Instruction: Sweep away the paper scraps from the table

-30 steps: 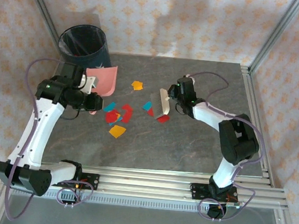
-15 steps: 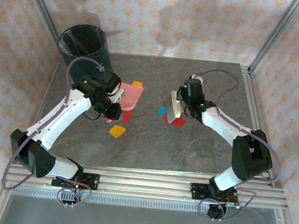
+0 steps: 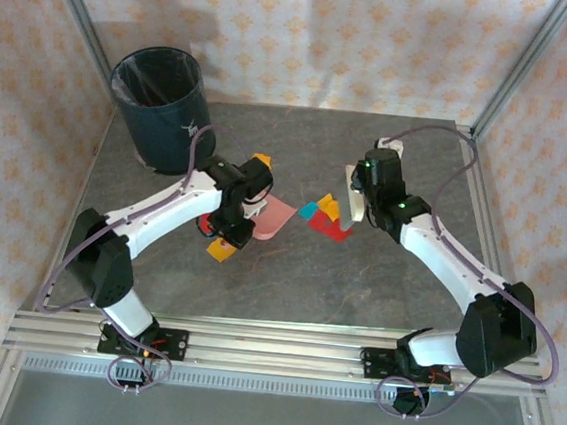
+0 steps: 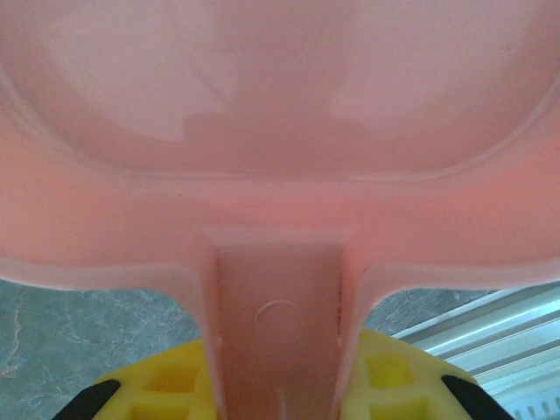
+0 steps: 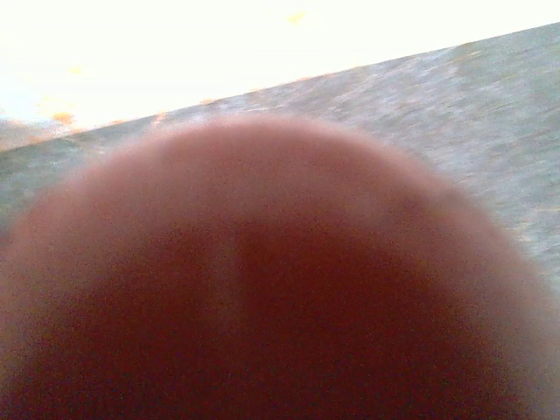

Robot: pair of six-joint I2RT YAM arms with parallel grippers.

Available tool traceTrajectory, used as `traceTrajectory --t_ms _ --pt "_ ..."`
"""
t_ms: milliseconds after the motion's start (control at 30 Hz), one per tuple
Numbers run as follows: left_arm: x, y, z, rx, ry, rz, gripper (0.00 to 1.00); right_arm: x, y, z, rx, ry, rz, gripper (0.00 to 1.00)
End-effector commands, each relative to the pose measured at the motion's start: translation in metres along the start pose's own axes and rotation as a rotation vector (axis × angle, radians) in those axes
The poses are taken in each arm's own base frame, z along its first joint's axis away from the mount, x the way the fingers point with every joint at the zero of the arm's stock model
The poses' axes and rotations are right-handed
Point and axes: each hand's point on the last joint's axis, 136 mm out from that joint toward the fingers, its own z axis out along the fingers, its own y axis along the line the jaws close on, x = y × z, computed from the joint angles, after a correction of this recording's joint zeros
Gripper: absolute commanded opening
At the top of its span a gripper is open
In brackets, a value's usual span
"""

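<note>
In the top view, the left hand (image 3: pixel 235 220) is closed on the handle of a pink dustpan (image 3: pixel 273 217), whose open mouth faces right across the tabletop (image 3: pixel 378 272). The right hand (image 3: pixel 362 192) is clamped on a small brush (image 3: pixel 348 209), which stands just right of a cluster of paper scraps (image 3: pixel 325 217). These teal, yellow and red scraps lie between the brush and the pan. Other scraps sit off that line: an orange piece (image 3: pixel 260 160) beyond the left arm, and another orange piece (image 3: pixel 222 250) with a red bit on the near side of the left hand. A dark bin (image 3: pixel 157 95) stands at the far left corner.

In the left wrist view, the dustpan (image 4: pixel 280 131) looms close, its handle pinched between yellow fingers (image 4: pixel 389 385). Grey tabletop and silver rails (image 4: pixel 490 328) show underneath. Whether the pan's lip touches the surface cannot be told.

In the right wrist view, a blurred reddish-brown round shape sits against the lens, probably the brush's back, with tabletop (image 5: pixel 499 96) behind it.

The step in hand looks like brushing the middle cluster into the pan. It would go best with the lip pressed flat, since flat paper slips under any gap, and with short, low strokes leftward. The outlying pieces need separate passes.
</note>
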Motion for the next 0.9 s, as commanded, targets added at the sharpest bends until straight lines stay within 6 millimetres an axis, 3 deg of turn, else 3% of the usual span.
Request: traceTrajectory --t_ms 0,100,300,500,867 --pt "0.009 -0.004 0.004 -0.007 0.069 0.068 0.0 -0.007 -0.039 -0.012 0.19 -0.051 -0.126 0.0" --pt "0.011 -0.011 0.014 0.005 0.118 0.103 0.0 -0.008 -0.049 -0.014 0.241 -0.073 -0.185 0.0" --pt "0.006 -0.021 0.026 0.029 0.157 0.145 0.0 -0.01 -0.05 -0.006 0.255 -0.119 -0.253 0.0" --pt "0.005 -0.027 0.038 0.036 0.216 0.187 0.0 -0.002 -0.038 0.011 0.205 -0.118 -0.29 0.0" --pt "0.001 -0.04 0.051 0.084 0.301 0.244 0.0 0.03 -0.01 0.038 0.094 -0.044 -0.344 0.0"
